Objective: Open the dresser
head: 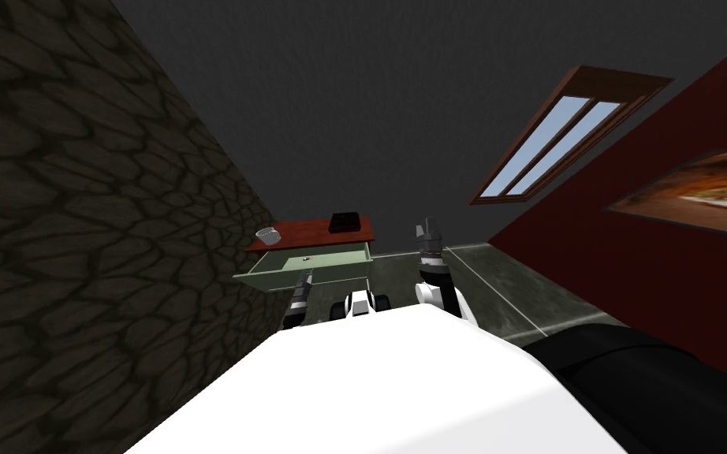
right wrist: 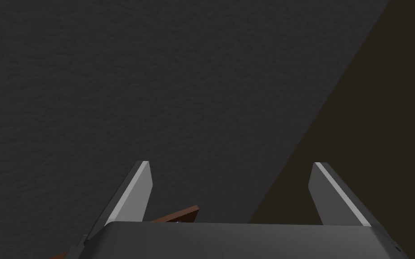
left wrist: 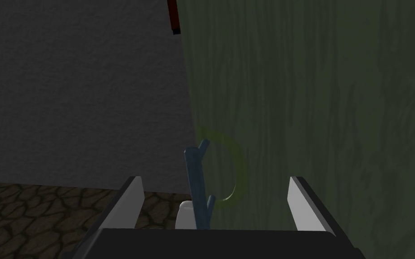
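A small dresser [head: 311, 232] with a red-brown top and a pale green body stands against the stone wall. Its green drawer [head: 307, 272] is pulled out toward me. My left gripper [head: 306, 277] is at the drawer's front, open. In the left wrist view the green drawer front [left wrist: 319, 108] lies close ahead, and a thin blue handle [left wrist: 196, 180] stands between the spread fingers [left wrist: 128, 204], touching neither. My right gripper [head: 428, 229] is raised to the right of the dresser, open and holding nothing, fingers [right wrist: 132, 193] wide apart.
A white cup [head: 267, 235] and a black box [head: 344, 221] rest on the dresser top. The stone wall [head: 78, 236] runs close on the left. A dark red wall [head: 669, 260] with a picture stands on the right, with grey floor [head: 496, 292] between.
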